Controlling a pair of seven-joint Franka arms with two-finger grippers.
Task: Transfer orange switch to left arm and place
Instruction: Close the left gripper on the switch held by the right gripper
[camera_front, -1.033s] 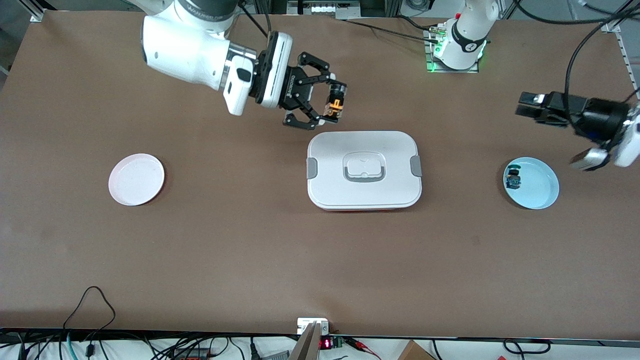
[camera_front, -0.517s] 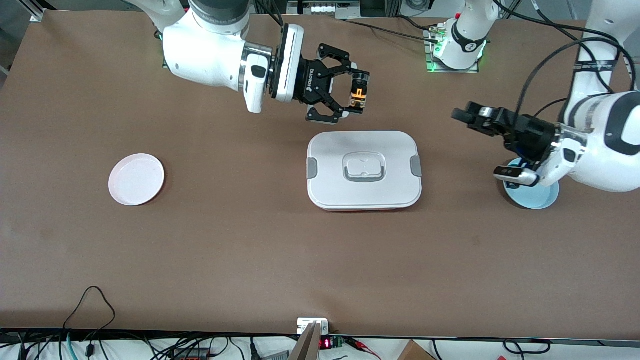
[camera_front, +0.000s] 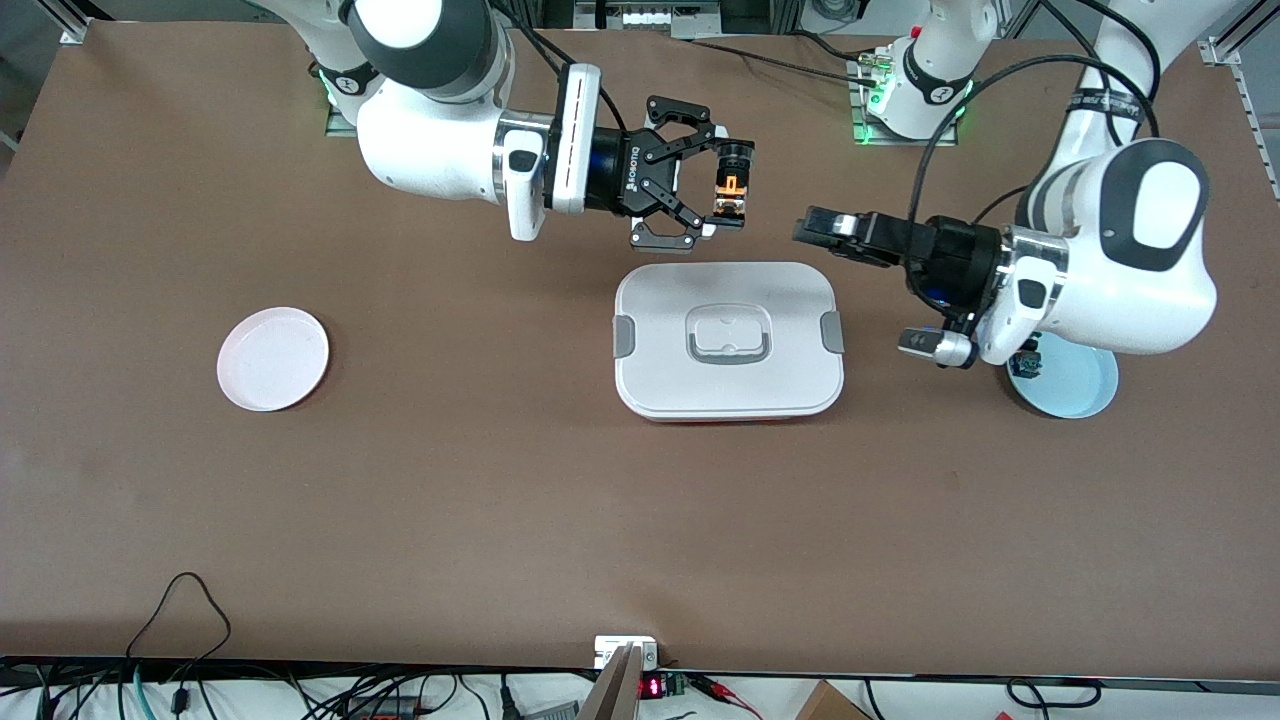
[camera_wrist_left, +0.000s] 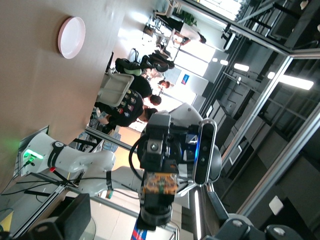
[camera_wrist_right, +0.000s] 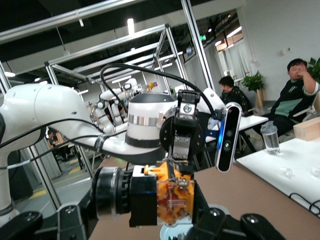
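Note:
My right gripper (camera_front: 722, 200) is shut on the orange switch (camera_front: 733, 190) and holds it in the air over the bare table, beside the white box (camera_front: 728, 340). My left gripper (camera_front: 812, 227) is open and level with the switch, a short gap from it, its fingers pointing at it. In the right wrist view the switch (camera_wrist_right: 172, 196) fills the space between my right gripper's pads, and the left arm's hand (camera_wrist_right: 182, 131) faces it. In the left wrist view the switch (camera_wrist_left: 160, 182) shows in the right gripper, straight ahead of my left gripper (camera_wrist_left: 150, 229).
A pink plate (camera_front: 273, 358) lies toward the right arm's end of the table. A light blue plate (camera_front: 1080, 385) with a blue-green switch (camera_front: 1025, 362) lies toward the left arm's end, partly under the left arm's wrist.
The right gripper has carried the orange switch a little toward the left gripper. The left arm has swung in from over the blue plate until its gripper is close to the switch.

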